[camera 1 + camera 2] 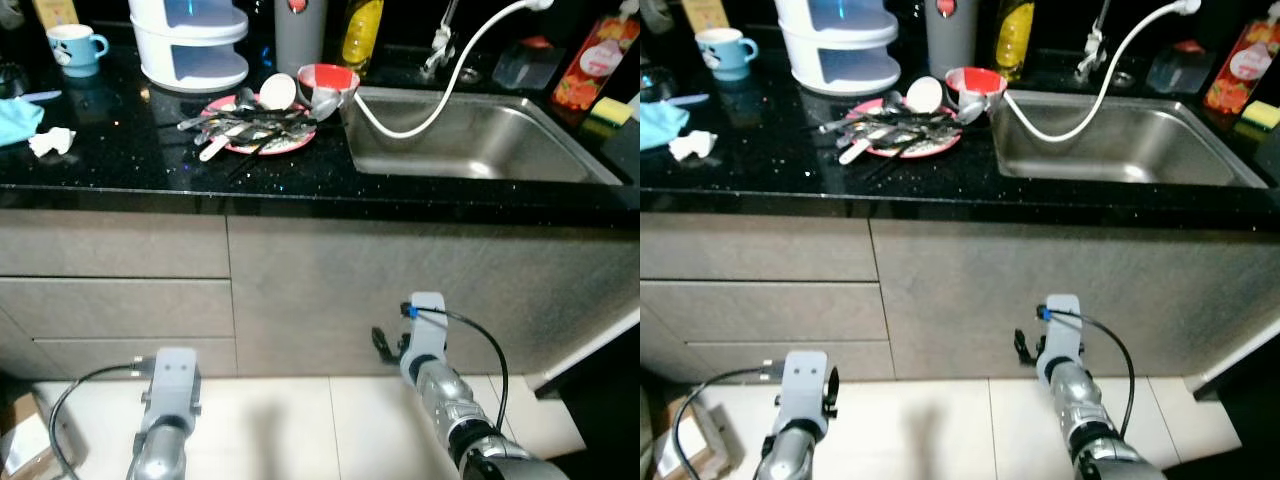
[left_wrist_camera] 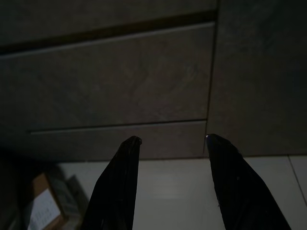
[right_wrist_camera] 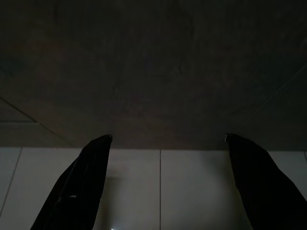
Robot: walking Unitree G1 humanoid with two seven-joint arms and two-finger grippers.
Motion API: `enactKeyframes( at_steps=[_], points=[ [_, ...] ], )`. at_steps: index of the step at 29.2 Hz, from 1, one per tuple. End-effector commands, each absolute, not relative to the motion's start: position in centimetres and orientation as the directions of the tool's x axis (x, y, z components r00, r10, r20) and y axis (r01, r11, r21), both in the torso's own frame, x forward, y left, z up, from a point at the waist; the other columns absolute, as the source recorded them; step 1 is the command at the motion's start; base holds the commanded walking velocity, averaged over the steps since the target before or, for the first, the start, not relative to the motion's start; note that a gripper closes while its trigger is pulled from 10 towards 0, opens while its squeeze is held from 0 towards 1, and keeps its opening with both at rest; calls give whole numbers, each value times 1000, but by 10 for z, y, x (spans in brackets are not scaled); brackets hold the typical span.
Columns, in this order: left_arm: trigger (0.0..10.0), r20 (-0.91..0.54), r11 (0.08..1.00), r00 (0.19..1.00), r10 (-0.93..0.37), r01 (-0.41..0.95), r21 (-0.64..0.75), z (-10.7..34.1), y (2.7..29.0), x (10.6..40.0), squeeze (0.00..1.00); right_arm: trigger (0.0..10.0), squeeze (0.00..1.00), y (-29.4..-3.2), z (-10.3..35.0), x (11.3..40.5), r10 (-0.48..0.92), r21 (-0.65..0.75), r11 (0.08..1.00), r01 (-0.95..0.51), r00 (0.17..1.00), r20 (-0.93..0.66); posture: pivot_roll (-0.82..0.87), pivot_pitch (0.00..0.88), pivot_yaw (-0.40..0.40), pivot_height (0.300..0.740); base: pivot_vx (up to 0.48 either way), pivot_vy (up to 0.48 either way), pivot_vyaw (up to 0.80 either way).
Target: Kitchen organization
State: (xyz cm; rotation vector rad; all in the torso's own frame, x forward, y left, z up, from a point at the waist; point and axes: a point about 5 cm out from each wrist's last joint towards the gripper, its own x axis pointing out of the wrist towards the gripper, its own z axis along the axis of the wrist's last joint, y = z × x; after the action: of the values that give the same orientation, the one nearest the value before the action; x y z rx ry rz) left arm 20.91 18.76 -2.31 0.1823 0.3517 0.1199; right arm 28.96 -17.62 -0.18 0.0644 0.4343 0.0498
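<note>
A black speckled stone desk (image 1: 150, 160) runs across the upper half of the head view, above grey cabinet drawers (image 1: 115, 300). At upper centre sits a round pink plate (image 1: 285, 143) piled with a jumble of dark and silver cutlery (image 1: 245, 122), with a white egg-shaped cup (image 1: 277, 91) and a red-rimmed bowl (image 1: 328, 82) touching its far edge. To the right is a stainless steel sink (image 1: 470, 140) with a white hose (image 1: 455, 85) looping into it. At upper left stand a light blue mug (image 1: 75, 48), a white two-tier rack (image 1: 190, 40), a blue cloth (image 1: 18, 120) and a crumpled white tissue (image 1: 52, 141).

Both arms hang low in front of the cabinets. The left gripper (image 2: 170, 143) has its jaws moderately apart and empty; the right gripper (image 3: 168, 139) has its jaws wide apart and empty.

The tidying seems not yet begun. Next, an arm must rise to desk height and reach the cutlery pile, probably; the tangled pieces are hard to separate by eye.
</note>
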Motion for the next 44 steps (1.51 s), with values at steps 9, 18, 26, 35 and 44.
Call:
enactKeyframes(
  at_steps=[9,18,26,35,44],
  points=[
    [10000,-343,977,932,119,-47,210,-17,185,199,0,10000,0,-171,-6,285,100,112,992,-56,896,-432,95,0,-64,740,0,0,0],
    [10000,-286,967,954,93,-18,254,2,187,201,0,10000,0,-166,-4,280,106,137,989,-57,918,-382,109,0,-54,740,0,0,0],
    [10000,-210,974,976,49,-1,225,32,184,188,0,10000,0,-168,23,264,153,83,987,-138,964,-216,122,0,-34,740,0,0,0],
    [10000,-103,981,995,-11,30,190,69,169,220,0,10000,0,-140,68,301,122,140,984,-112,990,-65,158,33,2,740,0,0,0],
    [10000,-32,985,999,-8,14,171,100,173,232,0,10000,0,-120,99,313,199,112,974,-199,980,15,157,56,-2,740,0,0,0]
  ],
)
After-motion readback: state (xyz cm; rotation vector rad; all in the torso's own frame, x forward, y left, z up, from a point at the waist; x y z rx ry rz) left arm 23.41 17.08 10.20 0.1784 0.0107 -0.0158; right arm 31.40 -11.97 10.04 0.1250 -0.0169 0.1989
